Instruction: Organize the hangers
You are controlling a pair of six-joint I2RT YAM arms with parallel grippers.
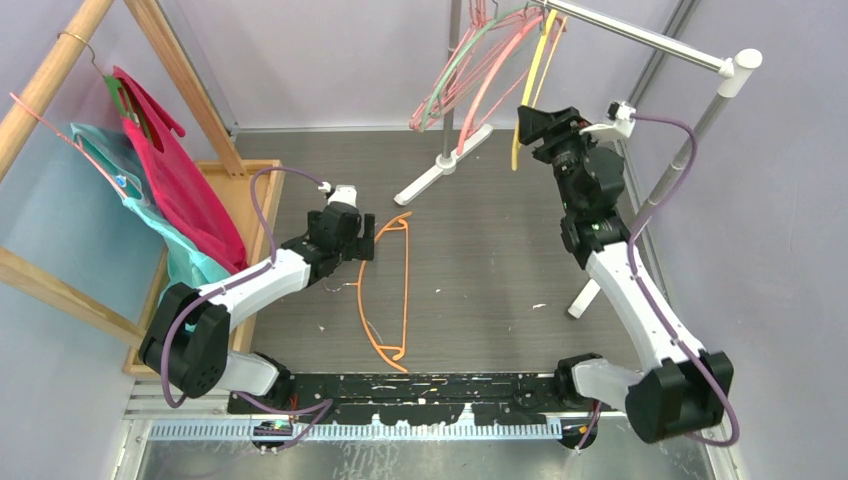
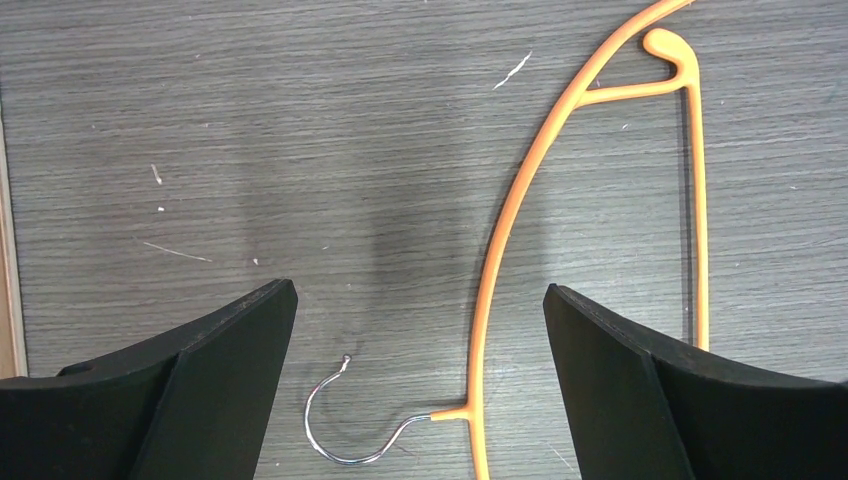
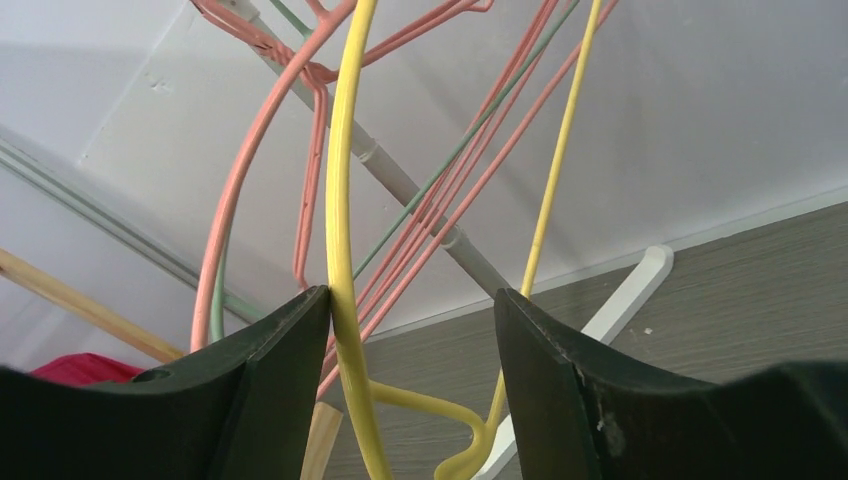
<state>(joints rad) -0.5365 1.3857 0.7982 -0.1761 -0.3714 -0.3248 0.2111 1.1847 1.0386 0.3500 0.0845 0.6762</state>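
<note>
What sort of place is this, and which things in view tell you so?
Probably a robot lab bench staged as a laundry corner: two robot arms bolted to a table, a metal clothes rail hung with hangers, and a wooden rack holding cloths.

Bright, even light; soft shadows.

An orange hanger (image 2: pixel 505 230) lies flat on the grey table (image 2: pixel 250 120). Its metal hook (image 2: pixel 345 440) curls leftward between the black jaws of the left gripper (image 2: pixel 418 290), which stand wide apart. The hanger's straight bar disappears behind the right-hand jaw. White specks (image 2: pixel 515 68) dot the table.
</note>
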